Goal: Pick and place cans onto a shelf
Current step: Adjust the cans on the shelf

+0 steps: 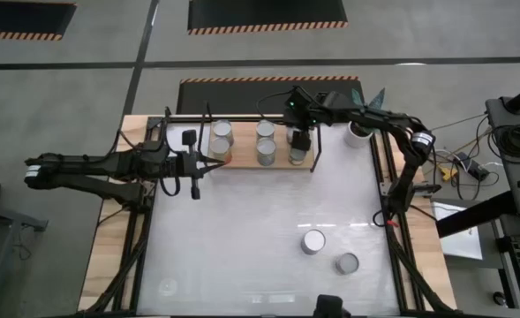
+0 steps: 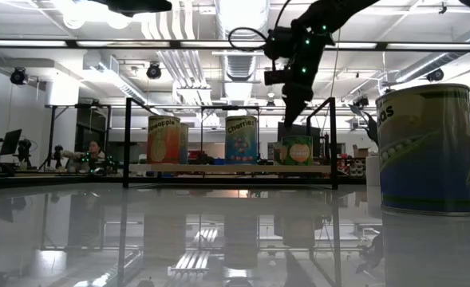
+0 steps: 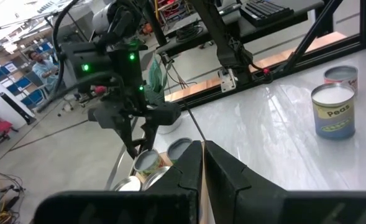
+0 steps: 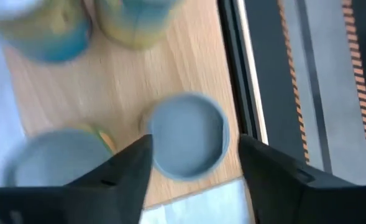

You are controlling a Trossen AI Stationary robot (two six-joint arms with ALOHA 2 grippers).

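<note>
The shelf point(image 1: 242, 164), a light wooden board in a black rod frame, stands along the table's far edge with several cans upright on it. My right gripper point(image 4: 194, 144) hangs open just above the rightmost can point(image 4: 187, 124). Its fingers stand on either side of the grey lid, clear of it. In the low view the gripper point(image 2: 292, 119) ends a little above that green-labelled can point(image 2: 296, 150). My left gripper point(image 1: 208, 161) waits shut at the shelf's left end, its fingers point(image 3: 201, 162) closed on nothing.
Two more cans stand on the white tabletop near its right side, one point(image 1: 312, 241) beside the other point(image 1: 348, 262); they also show in the left wrist view, one of them a Peas can. A white pot point(image 1: 358, 132) sits right of the shelf. The black rod point(image 1: 313, 146) at the shelf's right end rises beside my right gripper.
</note>
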